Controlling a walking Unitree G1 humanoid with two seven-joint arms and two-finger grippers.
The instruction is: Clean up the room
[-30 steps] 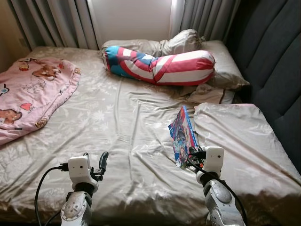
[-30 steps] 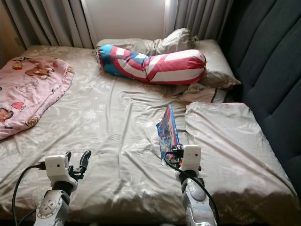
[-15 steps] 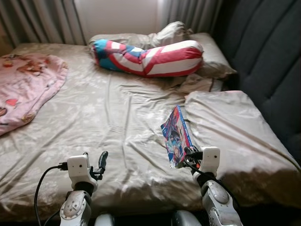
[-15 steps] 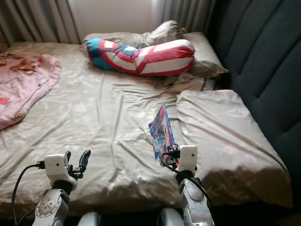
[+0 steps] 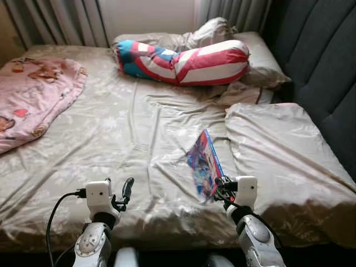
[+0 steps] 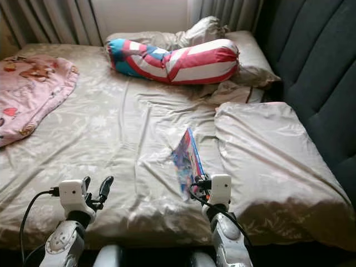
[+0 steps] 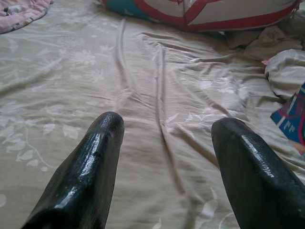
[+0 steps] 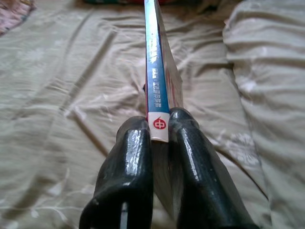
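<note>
The book (image 5: 204, 170) is a bit lower now. It is thin, bright, blue-edged, pinched upright by the right gripper (image 8: 159, 125). The left gripper (image 7: 164, 143) is open over the bed (image 5: 122, 133).

A: We're in a home bedroom: a wide bed (image 5: 111, 128) in a rumpled beige sheet spans the frame.

B: Yes, striped bolster (image 5: 183, 61) and pillows (image 5: 261, 55) upper centre, pink blanket (image 5: 33, 100) upper left, curtains (image 5: 61, 19) behind, padded headboard (image 5: 322, 67) right.
</note>
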